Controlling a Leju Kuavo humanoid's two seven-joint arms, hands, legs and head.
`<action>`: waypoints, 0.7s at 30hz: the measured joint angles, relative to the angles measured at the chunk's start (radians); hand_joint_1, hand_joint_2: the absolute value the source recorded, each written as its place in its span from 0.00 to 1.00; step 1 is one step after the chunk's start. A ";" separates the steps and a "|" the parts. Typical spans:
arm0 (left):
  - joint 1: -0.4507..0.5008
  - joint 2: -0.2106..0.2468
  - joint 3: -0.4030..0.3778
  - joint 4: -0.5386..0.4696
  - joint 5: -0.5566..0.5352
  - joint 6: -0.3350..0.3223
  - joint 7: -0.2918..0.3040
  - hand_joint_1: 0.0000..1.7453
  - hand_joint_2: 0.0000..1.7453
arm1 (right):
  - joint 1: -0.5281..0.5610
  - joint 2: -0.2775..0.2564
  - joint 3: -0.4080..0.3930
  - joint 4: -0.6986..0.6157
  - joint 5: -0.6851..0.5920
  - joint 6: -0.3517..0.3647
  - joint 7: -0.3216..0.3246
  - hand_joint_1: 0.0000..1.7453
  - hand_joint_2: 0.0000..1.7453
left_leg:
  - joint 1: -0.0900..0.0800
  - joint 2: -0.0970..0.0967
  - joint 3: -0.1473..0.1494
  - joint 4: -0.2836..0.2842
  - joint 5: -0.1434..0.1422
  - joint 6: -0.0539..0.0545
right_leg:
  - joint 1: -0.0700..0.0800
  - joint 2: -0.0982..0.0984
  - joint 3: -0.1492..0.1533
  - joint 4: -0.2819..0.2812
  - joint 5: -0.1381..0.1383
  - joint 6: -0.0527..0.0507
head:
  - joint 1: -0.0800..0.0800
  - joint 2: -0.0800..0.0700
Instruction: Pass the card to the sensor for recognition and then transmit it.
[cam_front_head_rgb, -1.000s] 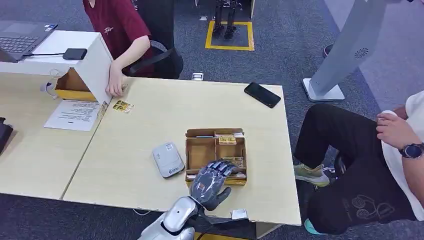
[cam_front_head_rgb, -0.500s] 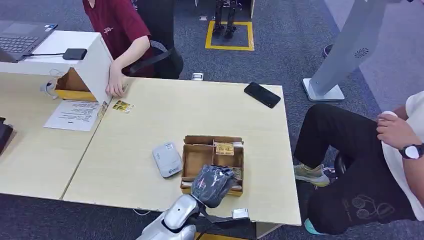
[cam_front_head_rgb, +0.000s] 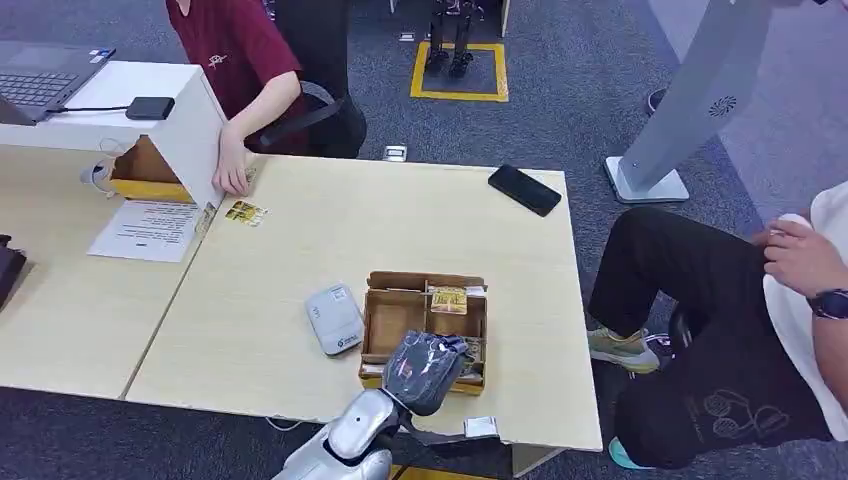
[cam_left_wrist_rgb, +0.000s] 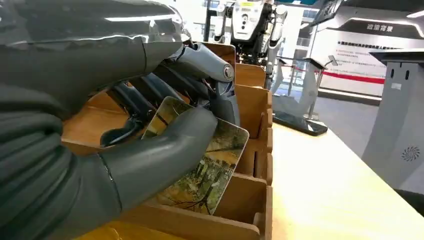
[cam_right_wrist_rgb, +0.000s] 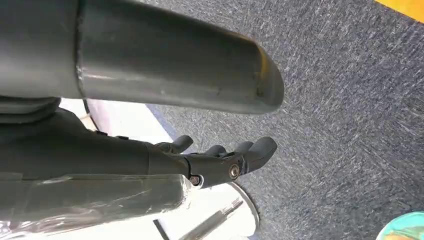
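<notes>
Card (cam_left_wrist_rgb: 207, 165) pinched by left robot hand (cam_left_wrist_rgb: 150, 135) over box (cam_left_wrist_rgb: 250, 100).

The silver left arm came up from the lower edge of the head view, bent forward at the wrist, its left hand (cam_front_head_rgb: 424, 370) turned palm down over the near end of the box (cam_front_head_rgb: 381, 322). Its thumb and dark fingers (cam_left_wrist_rgb: 150, 90) pinched a card (cam_left_wrist_rgb: 210, 170). The right hand (cam_right_wrist_rgb: 220, 162) hung beside the body, fingers loosely apart and holding nothing.
</notes>
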 joint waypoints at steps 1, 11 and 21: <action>0.000 0.000 0.000 0.000 0.002 -0.002 -0.001 1.00 1.00 | 0.000 0.000 0.000 0.000 0.000 0.000 0.000 0.00 0.00 | 0.000 0.000 0.000 0.000 0.000 0.000 | 0.000 0.000 0.000 0.000 0.000 0.000 | 0.000 0.000; 0.001 0.003 0.000 -0.011 0.081 0.000 -0.059 1.00 1.00 | 0.000 0.000 -0.002 0.000 0.000 0.001 -0.005 0.00 0.00 | 0.000 0.000 0.000 0.000 0.000 0.000 | 0.000 0.000 0.000 0.000 0.000 0.000 | 0.000 0.000; 0.002 0.068 0.010 -0.153 0.141 -0.035 -0.084 1.00 1.00 | 0.000 0.000 -0.005 0.000 0.000 0.000 -0.006 0.00 0.00 | 0.000 0.000 0.000 0.000 0.000 0.000 | 0.000 0.000 0.000 0.000 0.000 0.000 | 0.000 0.000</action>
